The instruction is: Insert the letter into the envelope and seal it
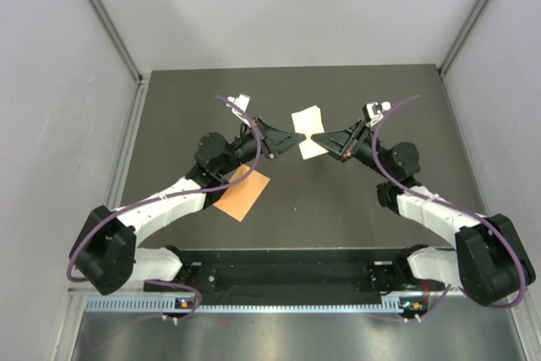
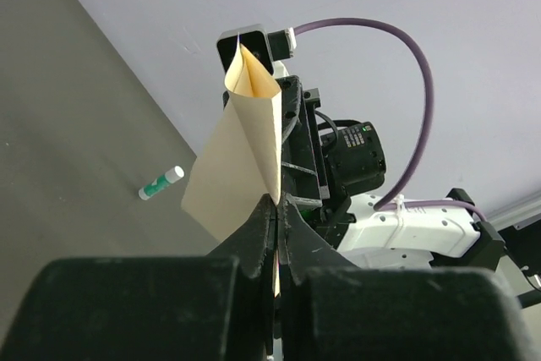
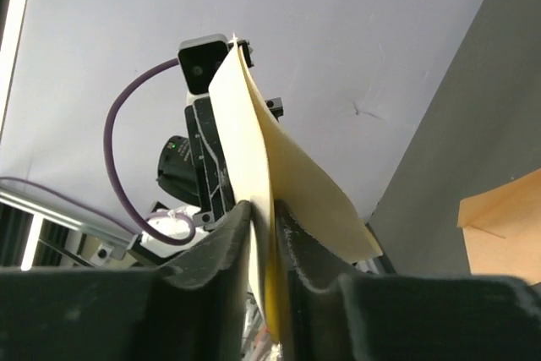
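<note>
The letter (image 1: 308,128), a pale cream sheet, hangs in the air above the middle of the dark table, bent between my two grippers. My left gripper (image 1: 297,140) is shut on its left edge. In the left wrist view the letter (image 2: 245,145) rises folded from the tight jaws of the left gripper (image 2: 277,203). My right gripper (image 1: 315,136) is slightly open around the opposite edge. Seen from the right wrist, the letter (image 3: 254,141) curves up out of the right gripper (image 3: 264,211). The orange envelope (image 1: 242,193) lies flat on the table beside the left arm, and its corner (image 3: 505,226) shows in the right wrist view.
A small white and green glue stick (image 2: 161,183) lies on the dark table (image 1: 372,200) toward the right wall. Pale walls close the table in at the back and on both sides. Purple cables loop over both arms.
</note>
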Tool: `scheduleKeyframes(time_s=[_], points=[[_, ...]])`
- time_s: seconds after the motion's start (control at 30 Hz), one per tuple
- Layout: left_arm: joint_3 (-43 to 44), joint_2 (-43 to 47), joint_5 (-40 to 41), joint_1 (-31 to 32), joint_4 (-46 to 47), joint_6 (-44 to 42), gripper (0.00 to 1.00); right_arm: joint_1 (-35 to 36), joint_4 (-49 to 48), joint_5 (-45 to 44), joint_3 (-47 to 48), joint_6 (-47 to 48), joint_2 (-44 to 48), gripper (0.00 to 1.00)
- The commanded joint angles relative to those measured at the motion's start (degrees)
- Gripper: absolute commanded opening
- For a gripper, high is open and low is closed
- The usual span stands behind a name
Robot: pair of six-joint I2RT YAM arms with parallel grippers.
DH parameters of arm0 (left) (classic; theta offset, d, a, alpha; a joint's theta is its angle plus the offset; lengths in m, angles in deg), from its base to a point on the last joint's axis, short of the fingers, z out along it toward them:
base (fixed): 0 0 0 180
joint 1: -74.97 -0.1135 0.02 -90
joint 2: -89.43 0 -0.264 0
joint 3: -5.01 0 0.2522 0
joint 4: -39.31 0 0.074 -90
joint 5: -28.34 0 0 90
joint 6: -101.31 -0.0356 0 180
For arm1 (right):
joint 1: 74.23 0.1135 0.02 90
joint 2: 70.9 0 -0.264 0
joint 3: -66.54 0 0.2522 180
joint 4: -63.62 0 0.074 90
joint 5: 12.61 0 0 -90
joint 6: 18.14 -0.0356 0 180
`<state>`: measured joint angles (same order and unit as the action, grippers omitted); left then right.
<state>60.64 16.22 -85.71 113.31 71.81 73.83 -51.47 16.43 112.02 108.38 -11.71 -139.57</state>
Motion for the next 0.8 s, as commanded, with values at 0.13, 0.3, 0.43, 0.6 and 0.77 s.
scheduleKeyframes(time_s=[0.13,0.3,0.43,0.6,0.77], points=[[-0.3,7.0,1.8,0.2,-4.5,-4.7,0.0,1.1,26.0,3.6,7.7,22.7,8.6,0.74],[-0.5,9.8,-1.2,0.2,-8.5,-5.8,0.0,1.0,48.8,-1.9,13.7,41.4,14.9,0.96],[-0.7,9.8,-5.0,0.1,-5.8,-3.1,0.0,1.1,44.2,6.5,14.5,40.9,14.0,0.99],[0.3,9.2,-7.4,0.1,-6.0,-0.7,0.0,1.0,37.8,12.7,15.8,34.8,10.0,0.88],[1.0,9.8,-4.7,0.2,-13.1,-3.8,0.0,1.1,30.2,12.6,14.1,31.1,11.0,0.48]])
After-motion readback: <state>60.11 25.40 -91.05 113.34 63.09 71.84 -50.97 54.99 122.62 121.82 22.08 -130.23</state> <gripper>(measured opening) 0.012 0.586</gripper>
